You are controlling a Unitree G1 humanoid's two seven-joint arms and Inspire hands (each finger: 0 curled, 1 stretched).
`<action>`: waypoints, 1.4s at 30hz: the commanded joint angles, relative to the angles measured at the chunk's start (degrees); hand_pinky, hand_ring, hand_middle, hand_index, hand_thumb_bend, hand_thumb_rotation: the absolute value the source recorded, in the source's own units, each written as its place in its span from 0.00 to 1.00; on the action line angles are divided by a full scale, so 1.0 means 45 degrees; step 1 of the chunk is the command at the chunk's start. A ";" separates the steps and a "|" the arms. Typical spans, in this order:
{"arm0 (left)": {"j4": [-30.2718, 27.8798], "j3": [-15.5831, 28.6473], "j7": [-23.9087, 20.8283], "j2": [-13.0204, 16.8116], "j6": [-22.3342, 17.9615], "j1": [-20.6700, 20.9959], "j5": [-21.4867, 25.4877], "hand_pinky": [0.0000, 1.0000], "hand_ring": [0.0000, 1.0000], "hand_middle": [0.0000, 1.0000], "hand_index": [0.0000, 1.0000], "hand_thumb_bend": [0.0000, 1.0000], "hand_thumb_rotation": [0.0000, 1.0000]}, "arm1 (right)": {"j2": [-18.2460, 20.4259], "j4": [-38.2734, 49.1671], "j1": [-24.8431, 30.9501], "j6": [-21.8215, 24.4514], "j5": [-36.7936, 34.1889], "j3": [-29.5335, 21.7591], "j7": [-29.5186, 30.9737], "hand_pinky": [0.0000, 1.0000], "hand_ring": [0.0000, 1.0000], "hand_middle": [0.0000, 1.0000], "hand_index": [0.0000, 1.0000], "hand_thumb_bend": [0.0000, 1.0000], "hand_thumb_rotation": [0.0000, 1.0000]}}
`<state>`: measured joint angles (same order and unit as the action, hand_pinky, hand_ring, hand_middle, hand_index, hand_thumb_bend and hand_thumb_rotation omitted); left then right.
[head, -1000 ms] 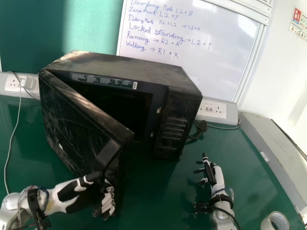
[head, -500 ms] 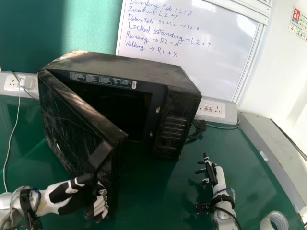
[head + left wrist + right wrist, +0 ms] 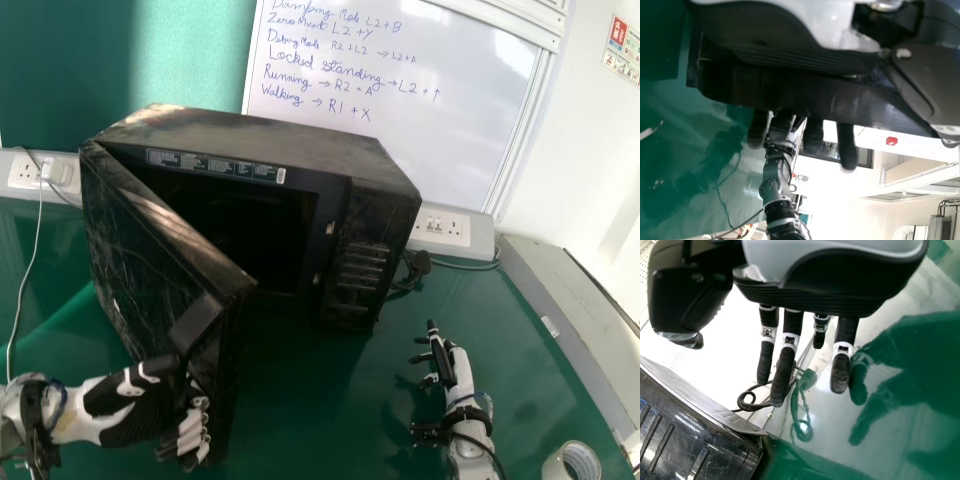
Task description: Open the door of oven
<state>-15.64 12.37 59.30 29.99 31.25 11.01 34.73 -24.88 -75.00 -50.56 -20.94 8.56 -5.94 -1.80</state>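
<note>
The black oven (image 3: 350, 255) stands on the green table with its door (image 3: 140, 270) swung partly out toward the robot. My left hand (image 3: 130, 405) is at the door's lower front, its fingers curled round the dark door handle (image 3: 195, 322). In the left wrist view, my left hand (image 3: 790, 35) has its fingertips reaching past the far side of the handle (image 3: 805, 95). Right of the oven, my right hand (image 3: 447, 365) is over the table, apart from the oven. My right hand (image 3: 835, 282) has its fingers extended in the right wrist view, holding nothing.
A tape roll (image 3: 572, 462) lies at the table's near right. Behind the oven are a whiteboard (image 3: 400, 90) and wall sockets (image 3: 440, 228). A white cable (image 3: 28, 270) runs down the table's left side, and a grey ledge (image 3: 570, 320) borders the right.
My left hand has moved left and slightly up with the handle, and the door's free edge has swung further left, widening the gap. The right hand has hardly moved.
</note>
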 commanded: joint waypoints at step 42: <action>0.3208 0.6314 -0.1391 0.1756 0.0296 -0.0285 0.2141 0.00 0.00 0.01 0.02 0.89 0.63 | -0.0267 -0.0196 0.0171 0.0174 0.0173 0.0021 -0.0044 0.20 0.24 0.37 0.61 0.72 0.78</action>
<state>-10.31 27.89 67.86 36.43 31.56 6.41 41.35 -25.41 -75.35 -50.46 -20.24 9.53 -5.51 -1.84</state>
